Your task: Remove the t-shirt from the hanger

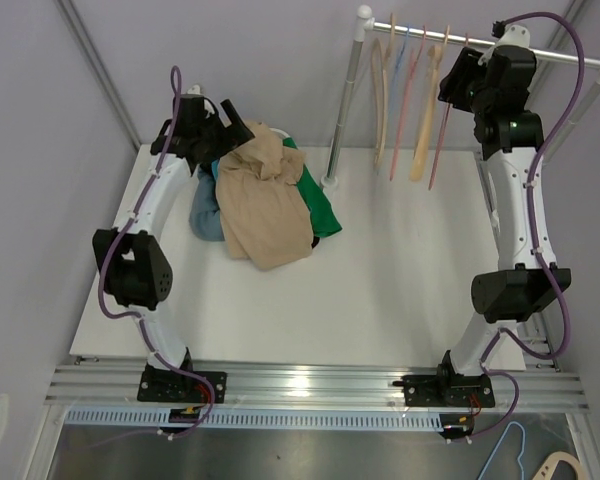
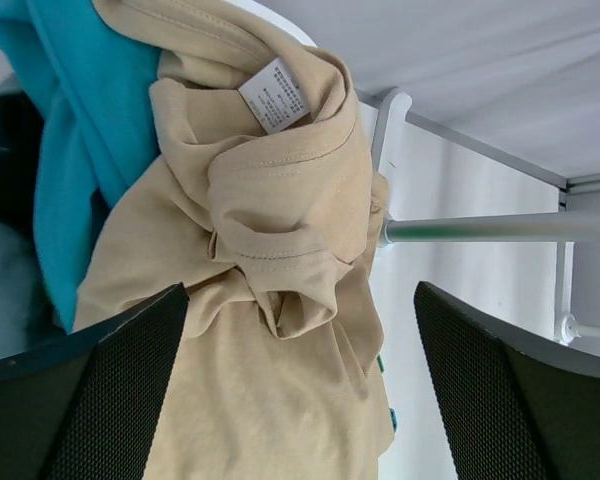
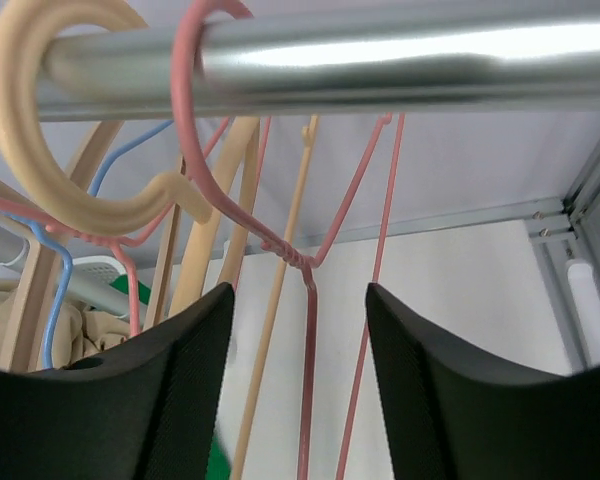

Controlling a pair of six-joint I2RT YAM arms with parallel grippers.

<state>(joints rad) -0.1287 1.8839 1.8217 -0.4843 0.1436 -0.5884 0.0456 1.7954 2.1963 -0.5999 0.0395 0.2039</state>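
t-shirt (image 1: pixel 265 205) atop clothes heap (image 1: pixel 208 218), rear left of table (image 1: pixel 400 290) | rack post (image 1: pixel 342 110) just right of heap | hangers (image 1: pixel 410 110) on rail (image 1: pixel 450 35), rear right | left gripper (image 1: pixel 232 130) above heap | right gripper (image 1: pixel 452 80) beside hangers, on their right

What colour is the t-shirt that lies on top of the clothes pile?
The t-shirt is beige; the left wrist view shows it best.

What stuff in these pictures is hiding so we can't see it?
- Top view: the tan t-shirt covers most of the pile, so any hanger inside is hidden.
- Left wrist view: the label has writing too small to read.
- Right wrist view: the nearest pink hanger is cut off by the bottom edge.
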